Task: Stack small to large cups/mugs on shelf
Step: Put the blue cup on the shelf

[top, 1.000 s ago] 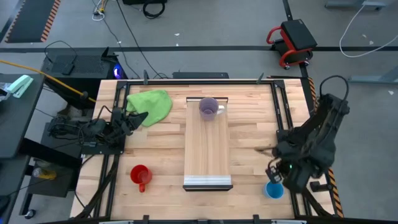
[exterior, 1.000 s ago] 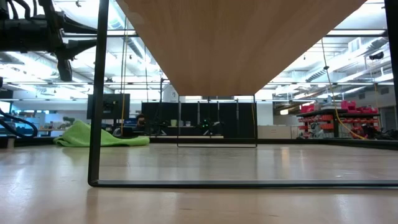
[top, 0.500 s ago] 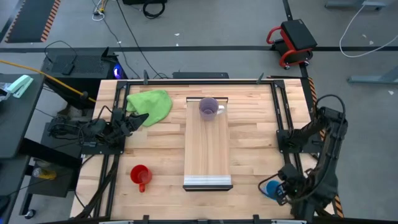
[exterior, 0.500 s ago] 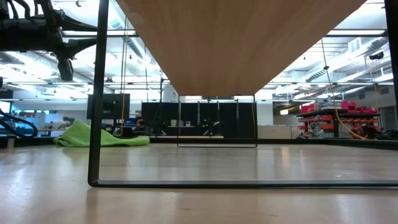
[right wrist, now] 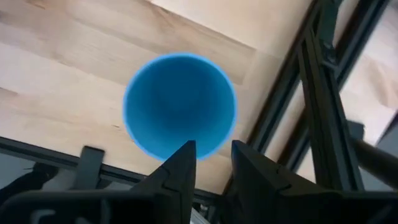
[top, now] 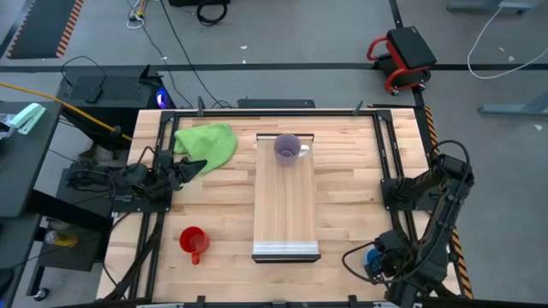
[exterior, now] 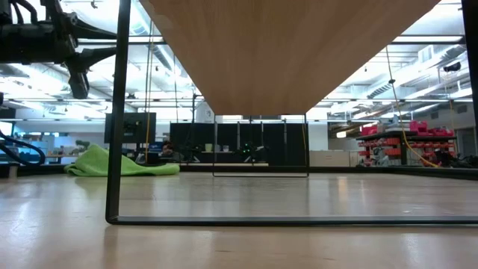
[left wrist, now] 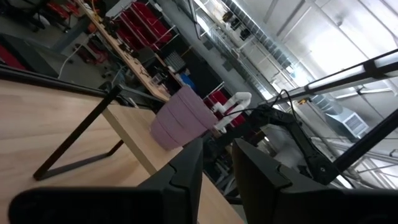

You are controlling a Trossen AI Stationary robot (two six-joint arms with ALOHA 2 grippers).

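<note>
My right hand [right wrist: 208, 163] hangs unclenched above the blue cup [right wrist: 179, 104] at the tabletop's [top: 342, 197] corner.

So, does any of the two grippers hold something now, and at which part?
Nothing is held. The right gripper hangs open over the blue cup, whose rim is free. The left gripper waits by the green cloth, holding nothing.
</note>
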